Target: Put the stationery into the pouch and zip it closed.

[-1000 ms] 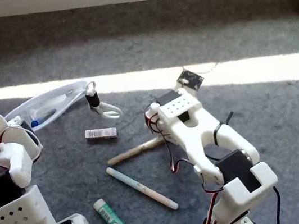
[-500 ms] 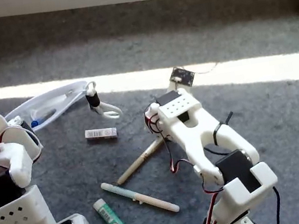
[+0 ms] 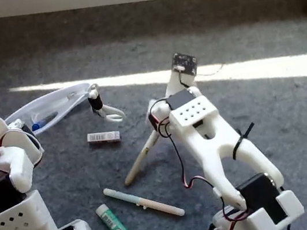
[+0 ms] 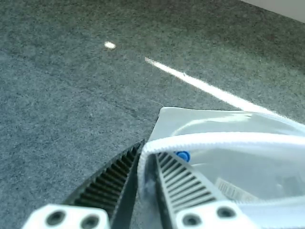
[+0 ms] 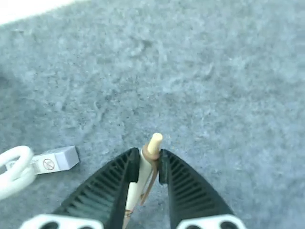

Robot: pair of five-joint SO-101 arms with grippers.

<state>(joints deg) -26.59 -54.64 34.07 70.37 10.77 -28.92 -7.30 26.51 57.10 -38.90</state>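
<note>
The clear pouch (image 3: 52, 104) lies open at the far left with a few items inside, and my left gripper (image 4: 143, 151) is shut on its white zipper rim (image 4: 214, 139). My right gripper (image 5: 148, 155) is shut on one end of a beige pen (image 5: 153, 143). In the high view that pen (image 3: 143, 157) slants from the right gripper (image 3: 159, 133) down to the carpet. Loose on the carpet are a small white labelled block (image 3: 103, 137), a teal-and-cream pen (image 3: 144, 202), a green glue stick (image 3: 115, 226) and a black clip with a white loop (image 3: 103, 108).
Grey carpet (image 3: 256, 28) covers the floor, crossed by a bright strip of sunlight. A thin cable (image 3: 211, 72) trails behind the right arm. The left arm's white base (image 3: 20, 229) stands at the near left.
The right arm has risen and moved away from its base, swinging the beige pen from lying flat to a steep slant. The teal-and-cream pen was pushed to a flatter angle. The left arm has kept still.
</note>
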